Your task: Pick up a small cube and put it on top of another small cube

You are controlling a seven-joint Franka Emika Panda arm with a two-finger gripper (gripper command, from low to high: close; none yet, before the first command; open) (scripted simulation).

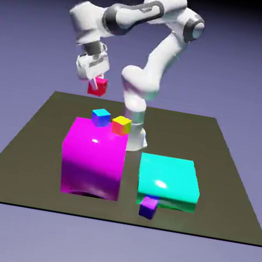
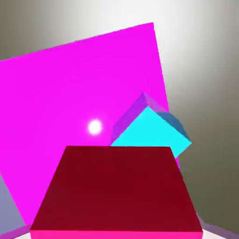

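My gripper (image 1: pixel 97 83) is shut on the tiny red cube (image 1: pixel 97 86) and holds it in the air above and behind the big magenta block (image 1: pixel 93 157). In the hand view the red cube (image 2: pixel 116 189) fills the lower part and hides the fingertips. The blue-topped small cube (image 1: pixel 100 117) rests on the back of the magenta block's top; in the hand view the blue-topped cube (image 2: pixel 150 133) shows just beyond the red one, over the magenta block (image 2: pixel 70 93). The red cube hangs up and to the exterior view's left of the blue-topped cube, apart from it.
A yellow-topped small cube (image 1: pixel 121 124) sits beside the blue-topped one, at the magenta block's back right corner. A flat cyan block (image 1: pixel 167 178) lies to the exterior view's right, with a purple small cube (image 1: pixel 148 206) in front of it. The arm's white base (image 1: pixel 135 135) stands behind the blocks.
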